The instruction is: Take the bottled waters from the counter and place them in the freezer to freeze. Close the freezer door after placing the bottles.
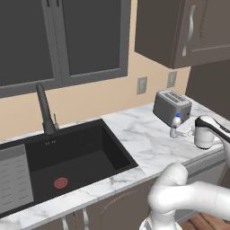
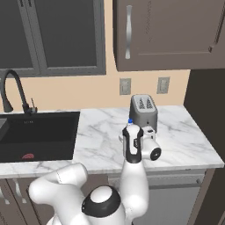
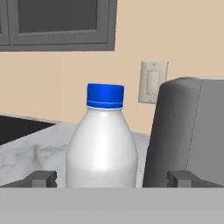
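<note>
White plastic bottle (image 3: 101, 148), blue cap. White marble tabletop (image 1: 143, 139), grey veins. Grey boxy toaster (image 2: 143, 110). Black sink basin (image 1: 67, 161), red drain. Peach wall, dark brown cabinets (image 2: 176, 35).

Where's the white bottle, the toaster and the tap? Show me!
white bottle (image 3: 101, 153): hand view, on the middle of its white body, under the blue cap.
toaster (image 1: 170, 107): left base view, on its grey front side.
tap (image 2: 16, 88): right base view, on the curved black spout.
</note>
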Available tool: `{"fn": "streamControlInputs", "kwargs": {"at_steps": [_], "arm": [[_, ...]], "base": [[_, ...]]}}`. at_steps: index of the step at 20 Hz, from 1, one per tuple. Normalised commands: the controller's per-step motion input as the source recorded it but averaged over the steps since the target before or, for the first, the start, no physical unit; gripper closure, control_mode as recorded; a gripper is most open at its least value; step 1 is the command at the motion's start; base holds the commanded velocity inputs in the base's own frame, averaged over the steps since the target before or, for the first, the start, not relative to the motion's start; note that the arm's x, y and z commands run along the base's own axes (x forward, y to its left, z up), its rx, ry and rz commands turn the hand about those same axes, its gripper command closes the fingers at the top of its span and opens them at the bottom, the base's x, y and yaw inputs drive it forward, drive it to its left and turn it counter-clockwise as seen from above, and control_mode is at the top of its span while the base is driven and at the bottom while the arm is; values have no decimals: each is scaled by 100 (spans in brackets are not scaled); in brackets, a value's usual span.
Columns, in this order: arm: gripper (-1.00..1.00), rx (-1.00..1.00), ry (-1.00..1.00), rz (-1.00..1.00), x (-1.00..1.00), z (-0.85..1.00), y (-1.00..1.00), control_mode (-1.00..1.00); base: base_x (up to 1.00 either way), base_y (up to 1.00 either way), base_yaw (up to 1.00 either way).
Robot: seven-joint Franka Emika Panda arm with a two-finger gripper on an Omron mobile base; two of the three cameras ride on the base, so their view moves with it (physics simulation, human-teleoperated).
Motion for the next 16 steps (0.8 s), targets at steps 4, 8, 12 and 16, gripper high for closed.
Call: {"fn": "streamControlInputs", "kwargs": {"at_steps": [4,8,12,16], "arm": [[-100,0,0,0,13,0,4,-100],[-100,0,0,0,8,0,5,-100],[-100,0,0,0,6,0,9,-100],[-100,0,0,0,3,0,9,-100]], "base": [[0,0,0],[0,0,0],[0,0,0],[0,0,0]]}}
